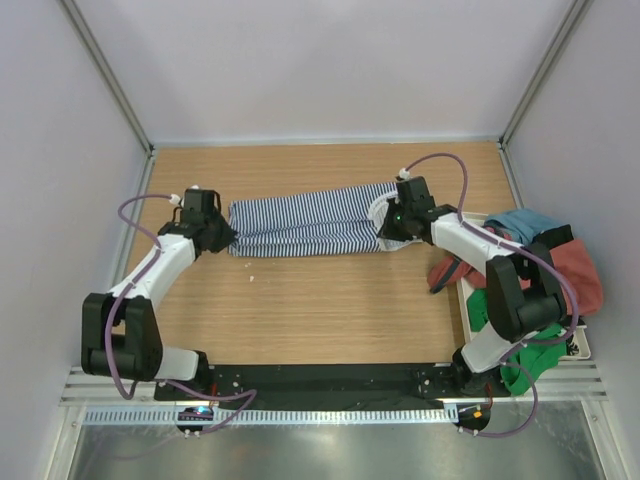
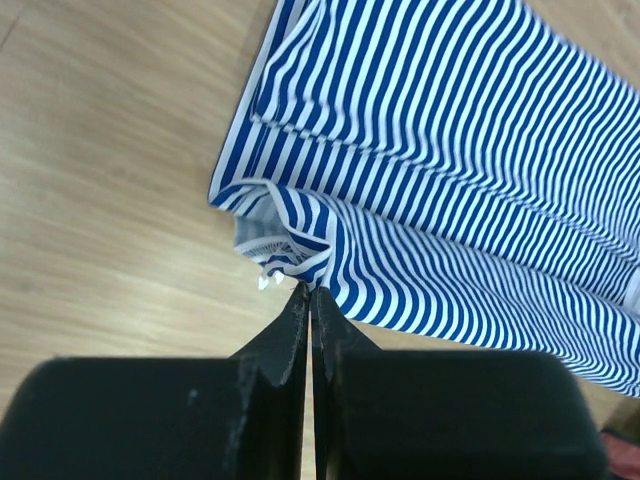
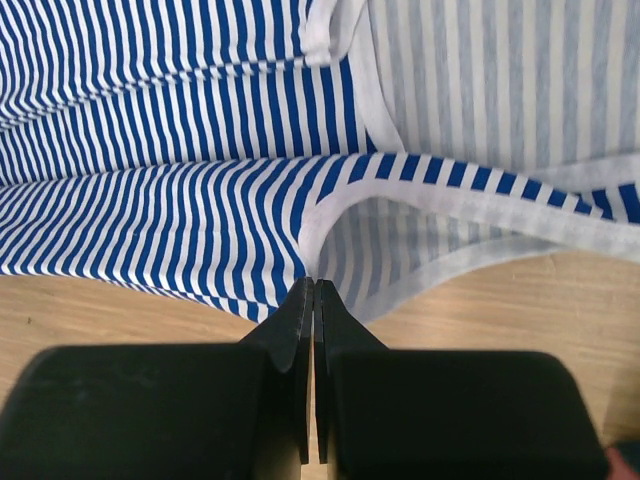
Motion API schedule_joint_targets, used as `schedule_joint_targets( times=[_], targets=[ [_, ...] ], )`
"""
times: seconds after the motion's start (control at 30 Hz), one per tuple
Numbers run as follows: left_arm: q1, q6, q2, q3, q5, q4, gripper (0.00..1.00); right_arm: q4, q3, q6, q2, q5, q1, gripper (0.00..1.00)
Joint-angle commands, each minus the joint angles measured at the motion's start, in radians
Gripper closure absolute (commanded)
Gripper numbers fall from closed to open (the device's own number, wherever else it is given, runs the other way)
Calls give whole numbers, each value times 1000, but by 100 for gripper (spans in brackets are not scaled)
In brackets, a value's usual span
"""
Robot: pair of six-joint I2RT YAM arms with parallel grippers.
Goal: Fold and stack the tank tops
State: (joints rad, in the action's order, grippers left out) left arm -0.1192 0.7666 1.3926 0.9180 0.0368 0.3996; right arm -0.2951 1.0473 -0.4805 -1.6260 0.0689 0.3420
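Top external view, entry one: a soft navy-and-white striped tank top with white trim is lying folded into a long band across the far half of the light wooden table. It is running left to right, well clear of the near edge.

Entry two: the left gripper is sitting at the band's left end. Its black jaws are pressing tight together, and the tips are pinching a bunched corner of the hem (best seen in the left wrist view, where a small white tag is sticking out just beside the tips).

Entry three: the right gripper is sitting at the band's right end. Its jaws are likewise pressing together, nipping the cloth where the white armhole binding is curving round (the right wrist view is showing bare wood directly beneath).

Entry four: a rust-red tank top is lying crumpled in a heap at the table's right edge. It is sharing a shallow white tray with a teal cloth and a green cloth. The right arm is reaching across this heap, and part of the red cloth is spilling over the tray's left rim onto the wood.
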Motion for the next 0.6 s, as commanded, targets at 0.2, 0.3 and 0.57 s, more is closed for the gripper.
schedule_joint_targets(
  times=[0.2,0.3,0.57],
  targets=[
    [-25,0,-176,-136,-34,36,100,51,-164,-38,181,23,17,99],
    [-23,-1,-179,-160,-46,39,100,56,-196,-49,199,34,22,99],
    [-27,0,-194,-191,-87,39,100,19,-193,-37,235,23,31,99]
  ],
)
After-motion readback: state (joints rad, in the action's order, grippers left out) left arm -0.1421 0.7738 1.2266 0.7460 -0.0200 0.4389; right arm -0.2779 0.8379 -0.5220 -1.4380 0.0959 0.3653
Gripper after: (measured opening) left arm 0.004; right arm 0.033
